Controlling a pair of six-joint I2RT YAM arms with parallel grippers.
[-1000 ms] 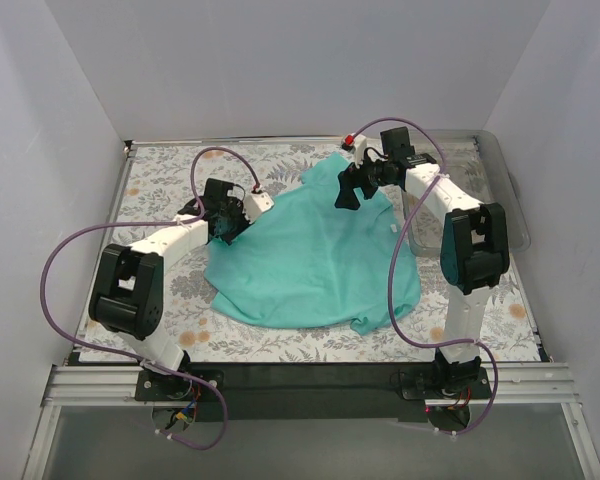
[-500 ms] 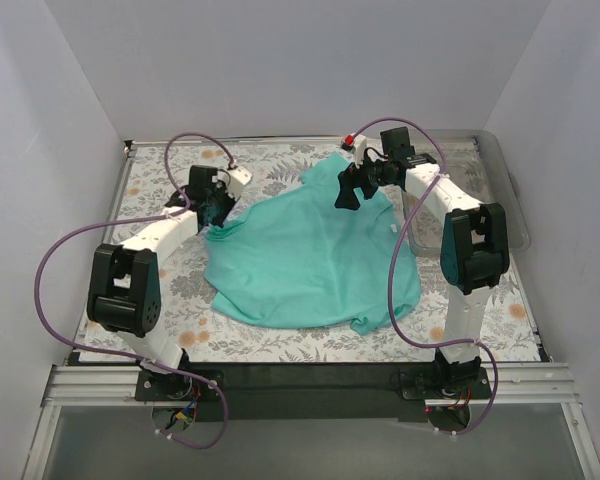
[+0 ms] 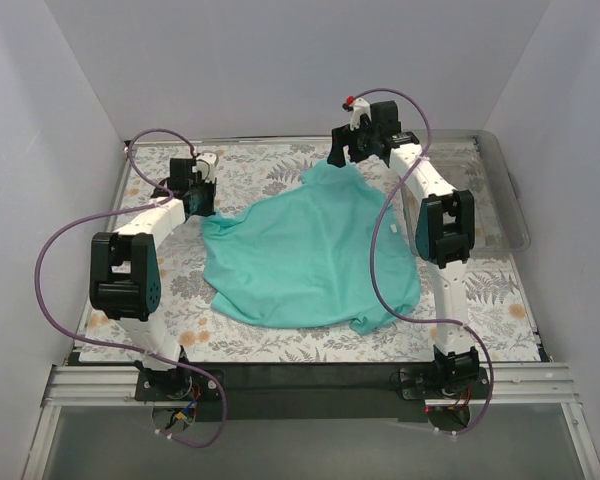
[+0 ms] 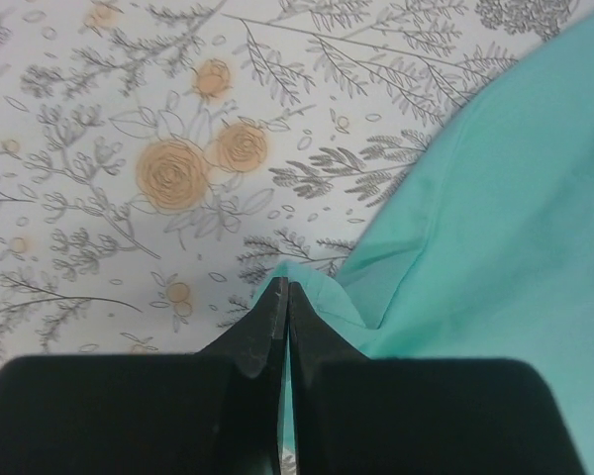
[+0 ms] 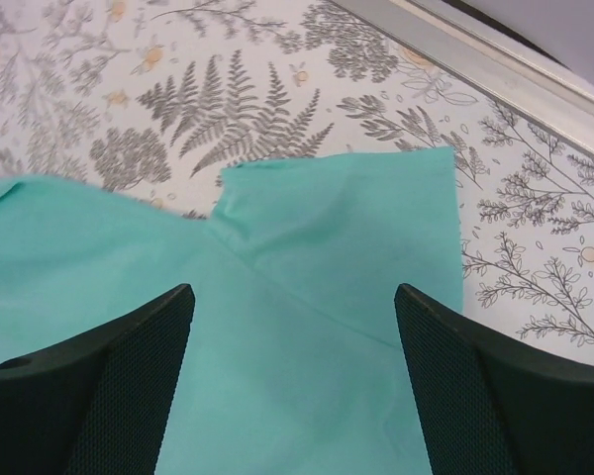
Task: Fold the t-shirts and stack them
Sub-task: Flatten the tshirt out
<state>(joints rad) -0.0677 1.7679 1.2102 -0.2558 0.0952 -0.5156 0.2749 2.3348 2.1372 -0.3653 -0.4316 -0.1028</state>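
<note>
- The shirt [image 3: 310,260] (plain teal, no print) lies crumpled and partly spread on the desk [image 3: 270,165], from the middle towards the near edge and the right edge.
- One point of the cloth is drawn out towards the far left corner and ends at the left tool [image 3: 201,200].
- The left tool [image 4: 282,289] has its jaws pressed together, with a thin edge of the shirt [image 4: 495,218] nipped between them; the flowered desk [image 4: 129,148] shows bare beyond the tips.
- Another part of the shirt reaches to the far edge, right of the middle, under the right tool [image 3: 342,158].
- The right tool [image 5: 292,292] stands with its jaws wide apart and grips nothing (both fingers show clear of the cloth in the wrist view); it hangs above a squared sleeve [image 5: 376,198] that lies flat on the desk.
- A clear bin [image 3: 500,190] sits along the desk's right edge, apart from the shirt.
</note>
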